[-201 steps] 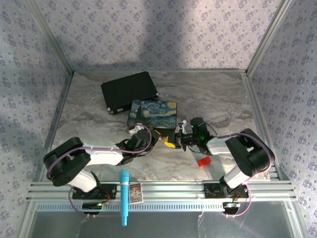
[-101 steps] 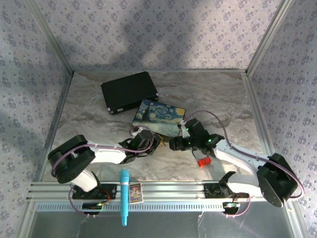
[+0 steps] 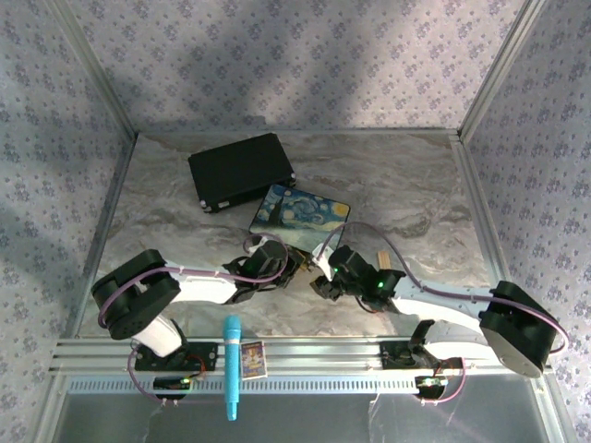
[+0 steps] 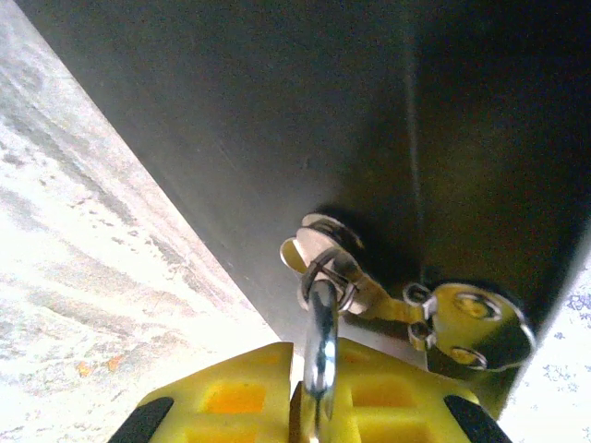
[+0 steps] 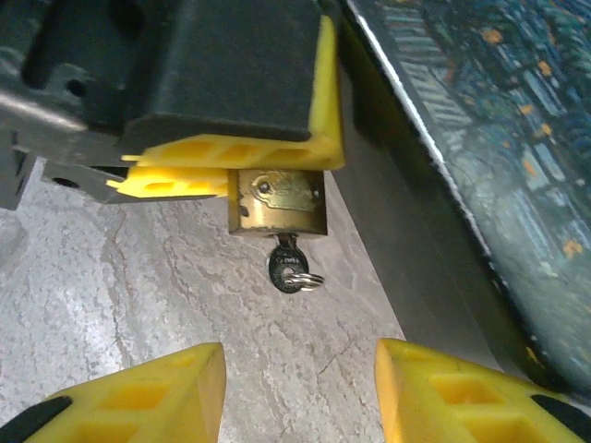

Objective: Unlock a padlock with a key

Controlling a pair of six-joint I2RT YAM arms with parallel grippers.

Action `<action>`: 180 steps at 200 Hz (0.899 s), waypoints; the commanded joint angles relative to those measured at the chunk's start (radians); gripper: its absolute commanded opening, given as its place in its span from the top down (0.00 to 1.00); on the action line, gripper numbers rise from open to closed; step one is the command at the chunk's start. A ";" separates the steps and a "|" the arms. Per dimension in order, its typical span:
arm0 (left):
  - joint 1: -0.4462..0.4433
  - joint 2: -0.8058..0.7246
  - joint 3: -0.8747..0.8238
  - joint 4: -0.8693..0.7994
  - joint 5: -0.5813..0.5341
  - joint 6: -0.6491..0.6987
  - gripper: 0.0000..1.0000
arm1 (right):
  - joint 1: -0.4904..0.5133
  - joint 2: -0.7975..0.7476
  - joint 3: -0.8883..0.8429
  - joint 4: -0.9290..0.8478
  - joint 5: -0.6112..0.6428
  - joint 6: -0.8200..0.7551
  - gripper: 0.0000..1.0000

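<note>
Top view: over the last second my right arm has unfolded and now reaches in low, right hand (image 3: 321,281) nose to nose with left hand (image 3: 284,267) at the near edge of the painted box (image 3: 300,214). The box has slewed right and rotated in that time, so I judge the left arm is dragging it by the lock. Tan block (image 3: 381,260) sits just behind the right forearm; black case (image 3: 242,169) and blue stick (image 3: 232,365) are well clear. Left wrist: left hand is clamped on the padlock (image 4: 320,334), shackle threaded through the box's hasp (image 4: 325,254). Right wrist: the brass body hangs from the left hand's pads (image 5: 222,152), just beside the box wall. The key (image 5: 291,268) is already seated in its underside. Right hand's fingers (image 5: 162,397) are apart, short of the key. Next, I reckon: close on the key and twist. Room beside the wall is tight, and the box can slide.
</note>
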 commanded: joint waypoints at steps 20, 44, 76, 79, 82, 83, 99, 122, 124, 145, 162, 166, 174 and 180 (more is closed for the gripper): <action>-0.010 -0.015 0.020 -0.018 0.068 -0.007 1.00 | 0.003 0.036 0.011 0.088 -0.023 -0.102 0.56; -0.010 -0.017 0.020 -0.018 0.074 -0.007 1.00 | -0.011 0.054 0.017 0.103 -0.058 -0.099 0.59; -0.013 -0.023 0.013 -0.009 0.081 -0.008 1.00 | -0.017 0.083 0.029 0.113 -0.070 -0.099 0.62; -0.012 -0.025 0.014 -0.009 0.081 -0.007 1.00 | -0.020 0.085 0.029 0.115 -0.074 -0.097 0.62; -0.012 -0.026 0.014 -0.010 0.081 -0.006 1.00 | -0.021 0.087 0.029 0.118 -0.080 -0.097 0.62; -0.012 -0.027 0.013 -0.011 0.081 -0.006 1.00 | -0.021 0.087 0.030 0.119 -0.081 -0.097 0.63; -0.013 -0.032 0.015 -0.019 0.082 0.000 1.00 | -0.033 0.090 0.030 0.138 -0.108 -0.092 0.72; -0.015 -0.034 0.012 -0.030 0.087 0.004 1.00 | -0.062 0.088 0.029 0.139 -0.159 -0.080 0.88; -0.016 -0.035 0.011 -0.032 0.088 0.004 1.00 | -0.065 0.087 0.029 0.139 -0.165 -0.077 0.89; -0.017 -0.034 0.001 -0.034 0.091 0.004 1.00 | -0.090 0.073 0.016 0.150 -0.235 -0.050 0.93; -0.017 -0.032 -0.008 -0.031 0.092 0.002 1.00 | -0.130 0.074 0.002 0.163 -0.321 0.010 0.96; -0.017 -0.033 -0.011 -0.029 0.092 0.002 1.00 | -0.140 0.074 -0.003 0.167 -0.339 0.025 0.97; -0.018 -0.033 -0.013 -0.024 0.092 0.000 1.00 | -0.160 0.076 -0.013 0.180 -0.372 0.055 0.97; -0.018 -0.033 -0.014 -0.021 0.091 0.003 1.00 | -0.176 0.079 -0.021 0.192 -0.393 0.079 0.98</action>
